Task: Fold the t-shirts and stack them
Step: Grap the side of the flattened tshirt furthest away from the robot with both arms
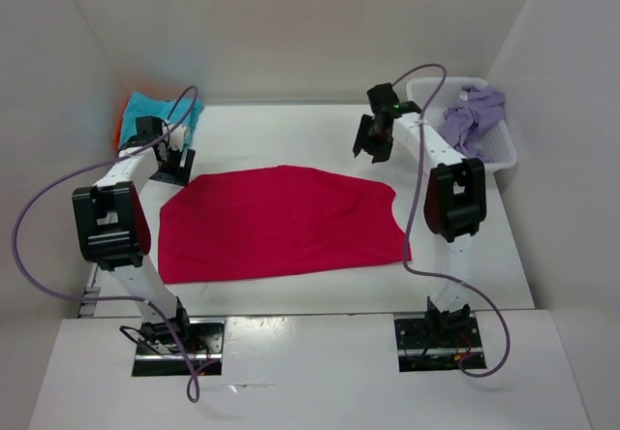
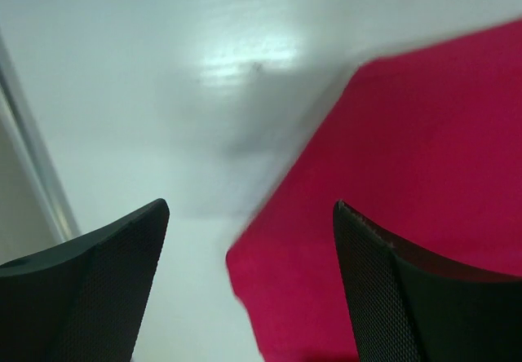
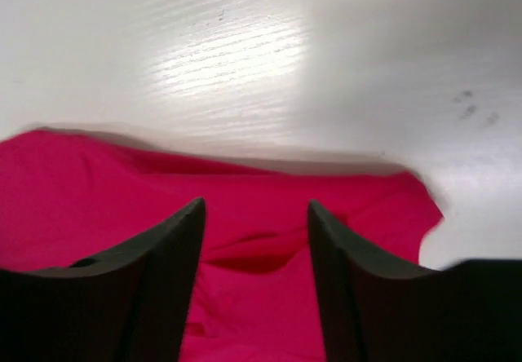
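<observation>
Top external view: white table (image 1: 291,130), walled on three sides. Red shirt (image 1: 281,222) lay spread flat at its middle, between the two arms. Mesh basket (image 1: 504,159) stood at the far right corner, with the lavender shirt (image 1: 475,115) heaped inside and draped over its rim. Turquoise shirt (image 1: 165,106) was bunched at the far left corner, and the orange shirt (image 1: 123,122) showed just beside it. Only this view showed the basket and these three shirts. Left gripper (image 1: 174,164) hung over the red shirt's far left corner. Right gripper (image 1: 371,144) hung beyond its far right edge, over bare table.

Left wrist view: fingers (image 2: 90,289) were spread wide and empty, with the shirt's corner below them.

Right wrist view: fingers (image 3: 155,289) were moderately parted with nothing between them. The shirt's rumpled edge lay below, slightly blurred.
</observation>
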You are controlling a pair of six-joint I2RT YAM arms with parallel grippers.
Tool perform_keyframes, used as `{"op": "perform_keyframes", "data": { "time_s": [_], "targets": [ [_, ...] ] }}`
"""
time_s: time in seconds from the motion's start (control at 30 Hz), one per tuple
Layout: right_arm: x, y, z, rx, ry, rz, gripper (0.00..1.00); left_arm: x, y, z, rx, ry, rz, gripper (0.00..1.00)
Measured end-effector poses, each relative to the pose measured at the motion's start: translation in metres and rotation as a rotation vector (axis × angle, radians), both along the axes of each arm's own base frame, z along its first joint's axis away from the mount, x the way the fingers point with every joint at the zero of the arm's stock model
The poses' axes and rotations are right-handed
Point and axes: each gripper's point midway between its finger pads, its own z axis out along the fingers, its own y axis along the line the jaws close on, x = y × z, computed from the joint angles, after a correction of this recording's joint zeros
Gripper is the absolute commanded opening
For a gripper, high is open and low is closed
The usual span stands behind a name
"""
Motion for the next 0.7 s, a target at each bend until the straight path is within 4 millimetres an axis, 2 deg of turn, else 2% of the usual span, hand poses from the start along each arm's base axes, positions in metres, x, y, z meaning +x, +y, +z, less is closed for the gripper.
{"op": "perform_keyframes", "data": {
  "time_s": [0.1, 0.2, 0.3, 0.37, 0.47, 0.5, 0.53, 0.6, 0.63, 0.67, 0.7],
  "targets": [
    [0.007, 0.019, -0.036, -0.044, 0.056, 0.075, 0.74, 0.018, -0.011, -0.013, -0.024, 0.001, -0.040, 0.88],
    [0.003, 0.040, -0.065, -0.095, 0.101, 0.152, 0.79, 0.024, -0.021, -0.032, -0.055, 0.035, -0.070, 0.88],
    [0.000, 0.056, -0.081, -0.127, 0.126, 0.205, 0.79, 0.024, -0.025, -0.048, -0.068, 0.068, -0.079, 0.86],
    [0.002, 0.063, -0.088, -0.136, 0.130, 0.223, 0.79, 0.026, -0.025, -0.050, -0.072, 0.069, -0.085, 0.83],
    [0.005, 0.063, -0.094, -0.142, 0.136, 0.232, 0.72, 0.027, -0.027, -0.051, -0.079, 0.070, -0.105, 0.68],
    [0.004, 0.063, -0.095, -0.144, 0.138, 0.235, 0.64, 0.027, -0.029, -0.052, -0.087, 0.071, -0.112, 0.64],
    [0.004, 0.061, -0.096, -0.147, 0.141, 0.239, 0.57, 0.027, -0.030, -0.052, -0.093, 0.072, -0.116, 0.54],
    [0.003, 0.060, -0.098, -0.148, 0.147, 0.238, 0.40, 0.027, -0.034, -0.053, -0.110, 0.076, -0.127, 0.40],
    [0.002, 0.059, -0.100, -0.151, 0.151, 0.241, 0.23, 0.026, -0.036, -0.053, -0.119, 0.079, -0.135, 0.33],
    [0.001, 0.059, -0.100, -0.154, 0.153, 0.248, 0.11, 0.025, -0.038, -0.053, -0.126, 0.081, -0.144, 0.25],
    [0.000, 0.059, -0.101, -0.149, 0.156, 0.248, 0.00, 0.024, -0.040, -0.054, -0.134, 0.085, -0.156, 0.10]
  ]
}}
